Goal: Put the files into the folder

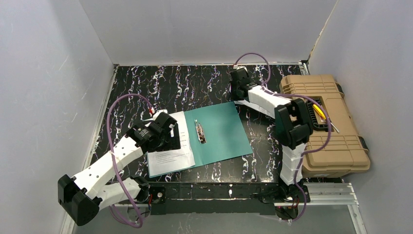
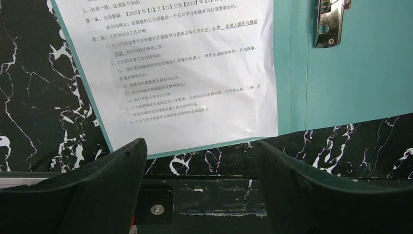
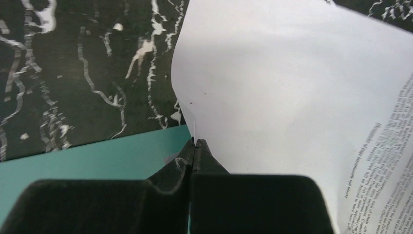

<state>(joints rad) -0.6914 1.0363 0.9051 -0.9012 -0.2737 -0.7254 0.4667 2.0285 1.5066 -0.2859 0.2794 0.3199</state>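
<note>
The right end effector (image 3: 195, 143) is closed on the edge of a file sheet (image 3: 292, 87); the left end effector (image 2: 199, 146) is wide open and empty.
The open folder (image 3: 92, 158) lies just beside the pinch; the sheet is best drawn low and flat over it.

The left arm (image 1: 104, 165) reaches from its base at the near left, running low and forward to the right, with its purple cable looping above it. Its wrist angles the left gripper (image 2: 199, 195) downward, jaws spread wide. It seems to hover low, though the height is hard to judge from above. The right arm (image 1: 291, 161) rises steeply from its base to a raised elbow, and the forearm then stretches back and to the left. Its wrist tips the right gripper (image 3: 195, 146) down, jaws pressed together, pinching the edge of a sheet (image 3: 292, 87).
</note>
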